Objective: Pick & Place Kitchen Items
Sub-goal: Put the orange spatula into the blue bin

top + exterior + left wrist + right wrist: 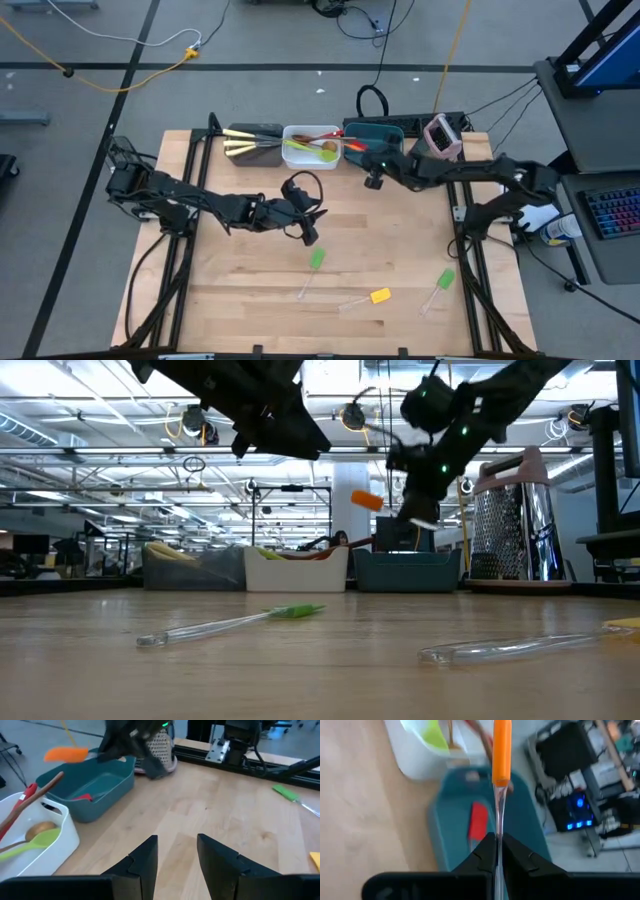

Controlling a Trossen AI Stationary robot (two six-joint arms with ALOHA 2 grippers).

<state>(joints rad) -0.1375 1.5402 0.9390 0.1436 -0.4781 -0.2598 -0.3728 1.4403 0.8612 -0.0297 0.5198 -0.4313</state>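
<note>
Right gripper [498, 851] pinching the orange-headed spatula [501, 750] above the teal tub [525, 827].
Left gripper [176, 855] — fingers spread, nothing between them — hangs over the table [250, 290].

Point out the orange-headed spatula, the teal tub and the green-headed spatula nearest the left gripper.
orange-headed spatula [501, 750]: right wrist view, on its orange head.
teal tub [102, 782]: left wrist view, on its near outer wall.
green-headed spatula [316, 259]: high view, on its green head, by the left gripper [309, 237].
</note>
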